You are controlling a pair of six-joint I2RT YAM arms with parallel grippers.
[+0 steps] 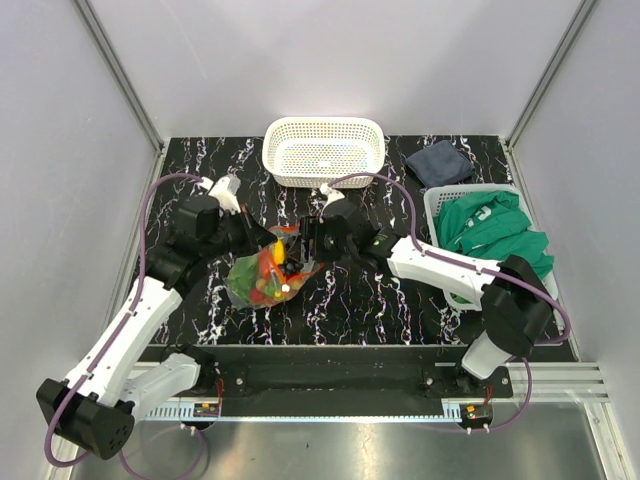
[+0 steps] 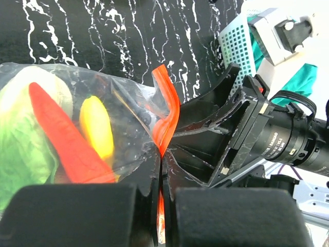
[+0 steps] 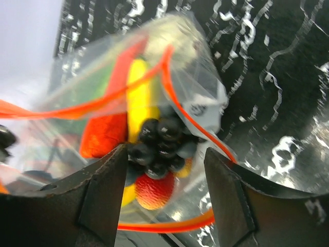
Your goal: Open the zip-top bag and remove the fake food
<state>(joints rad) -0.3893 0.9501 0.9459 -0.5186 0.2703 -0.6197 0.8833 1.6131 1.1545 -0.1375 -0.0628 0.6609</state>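
Note:
The clear zip-top bag [image 1: 262,276] lies mid-table with its orange zip rim [image 3: 177,105] pulled open. My left gripper [image 2: 162,170] is shut on the bag's orange rim [image 2: 165,110] at the mouth. My right gripper [image 3: 167,170] is open at the bag's mouth, its fingers [image 3: 103,190] either side of the dark grape bunch [image 3: 162,141]. Inside show a yellow banana [image 2: 96,126], a red pepper [image 2: 64,139], green lettuce [image 2: 20,149] and a red strawberry [image 3: 154,190]. In the top view the left gripper [image 1: 262,232] and the right gripper [image 1: 310,240] meet at the bag's far end.
A white lattice basket [image 1: 323,150] stands at the back. A second white basket [image 1: 445,200] at the right holds a green cloth [image 1: 495,228]. A dark grey cloth [image 1: 440,162] lies behind it. The table is black marble pattern [image 1: 380,300].

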